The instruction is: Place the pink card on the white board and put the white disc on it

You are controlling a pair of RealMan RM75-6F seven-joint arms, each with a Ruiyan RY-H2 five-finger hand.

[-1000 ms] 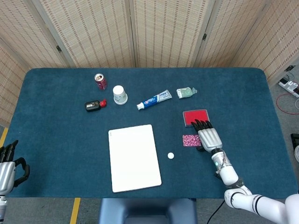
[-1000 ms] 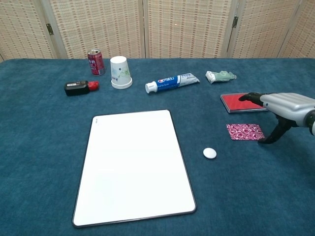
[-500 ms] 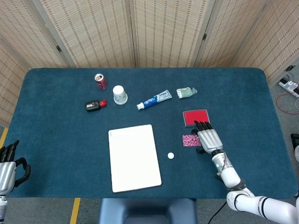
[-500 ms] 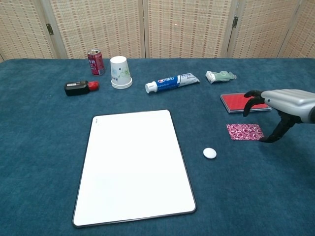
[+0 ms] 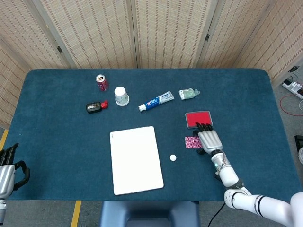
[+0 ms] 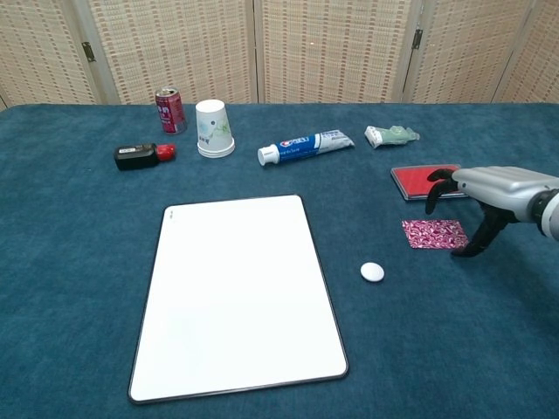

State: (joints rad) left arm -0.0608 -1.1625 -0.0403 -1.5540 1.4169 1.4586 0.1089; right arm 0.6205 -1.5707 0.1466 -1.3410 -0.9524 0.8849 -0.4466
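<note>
My counter [image 5: 57, 142] wears a matt, felt-like blue cloth, faintly napped. The white board [image 6: 240, 292] lies smooth with a soft sheen. My right hand [image 6: 489, 188] has a satin silver shell that looks like metal or plastic, with dull black fingers [image 6: 434, 190]. The pink card [image 6: 434, 233] carries a busy, slightly glittery print. The white disc [image 6: 372, 271] looks smooth. The can [image 6: 170, 109] gleams like metal; the cup [image 6: 215, 127] looks like matt paper.

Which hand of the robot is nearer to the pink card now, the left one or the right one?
Right. The right hand is down at the pink card, beside its right edge. The left hand is far away, off the table's left front corner.
</note>
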